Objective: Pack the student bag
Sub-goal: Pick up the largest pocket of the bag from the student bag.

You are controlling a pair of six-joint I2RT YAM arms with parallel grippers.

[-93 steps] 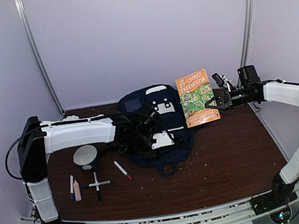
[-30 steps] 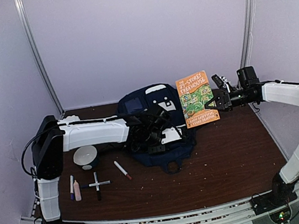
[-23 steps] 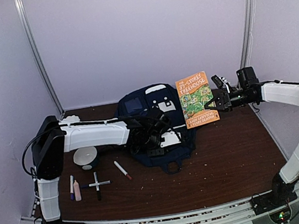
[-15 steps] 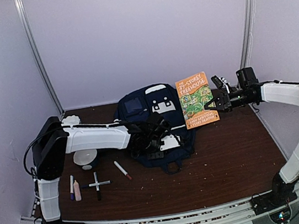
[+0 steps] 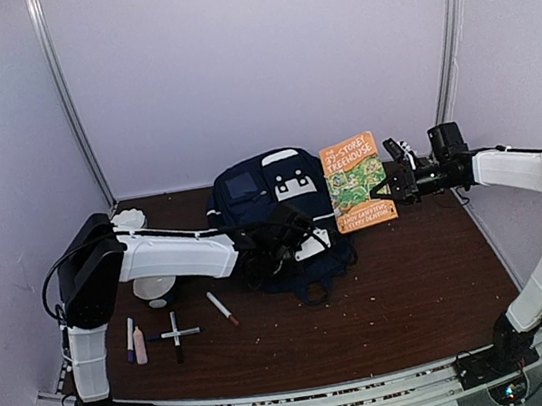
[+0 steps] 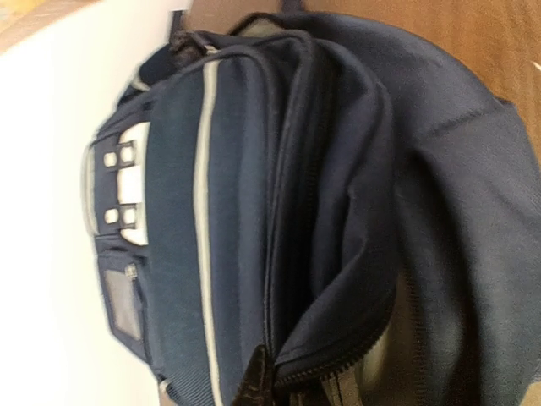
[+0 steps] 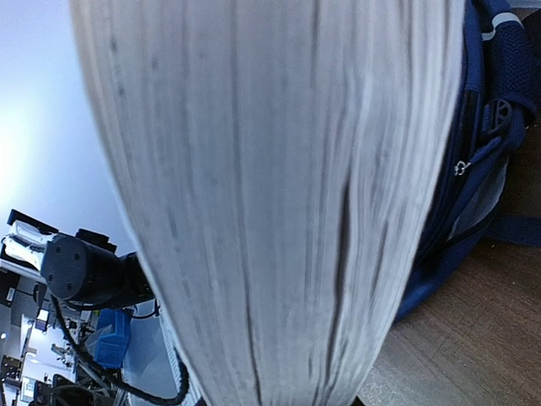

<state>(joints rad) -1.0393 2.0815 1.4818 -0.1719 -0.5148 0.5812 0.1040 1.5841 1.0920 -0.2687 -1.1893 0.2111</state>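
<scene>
While the left gripper [image 5: 275, 249] is pinching shut on the zip rim of the student bag [image 5: 276, 184], the right gripper [image 5: 391, 186] is clamping the book [image 5: 357, 179] upright, which probably needs lowering into the opened mouth.

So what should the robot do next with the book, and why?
Probably the left gripper should tug the rim of the student bag to widen its mouth. It looks shut on that rim, the opening is only a narrow slit, and the right gripper holds the book upright beside the bag.

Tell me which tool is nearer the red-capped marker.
Left. The left tool grips the student bag just beyond the marker; the right tool holds the book, far off right.
</scene>
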